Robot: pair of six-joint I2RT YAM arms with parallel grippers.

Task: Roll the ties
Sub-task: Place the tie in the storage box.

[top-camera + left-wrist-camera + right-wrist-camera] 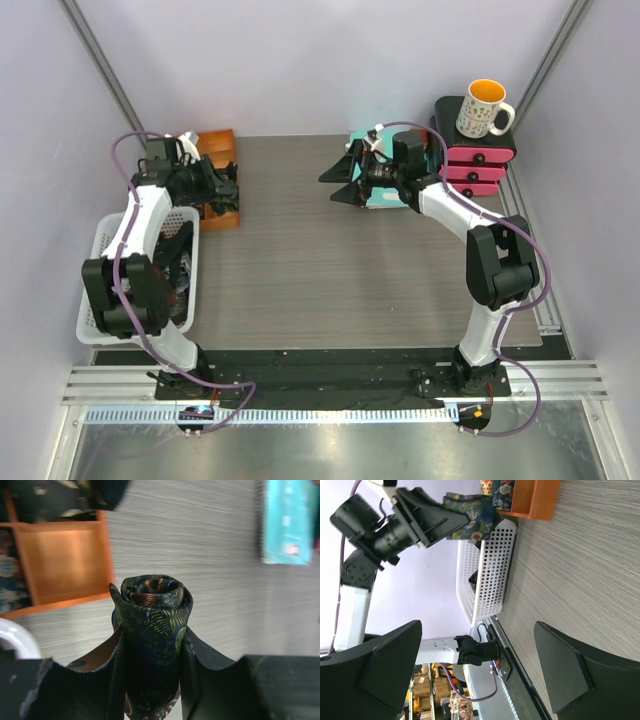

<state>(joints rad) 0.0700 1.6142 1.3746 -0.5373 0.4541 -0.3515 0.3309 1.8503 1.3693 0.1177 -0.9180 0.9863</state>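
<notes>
Left claw (151, 636) gripping a rolled tie (152, 605) in the air just beside the box (65, 560); right claw (477, 626) gaping wide and empty.

Both fingers of the left claw press the opposite flanks of the coil, part-way closed to its width. The coil's long axis runs along the fingers. Its spiral end faces out past the fingertips, toward the worktop (330, 270) and the box. As fabric, the tie is judged light, soft and rather slippery, so a slack grip would probably let the layers spring apart. The best hold is across the sides at mid-length, as shown, which keeps the turns pressed together. Other ties (178, 268) lie dark and loose in the basket (100, 250) beside the left arm. The right claw hangs over the far worktop, well apart from the tie.
</notes>
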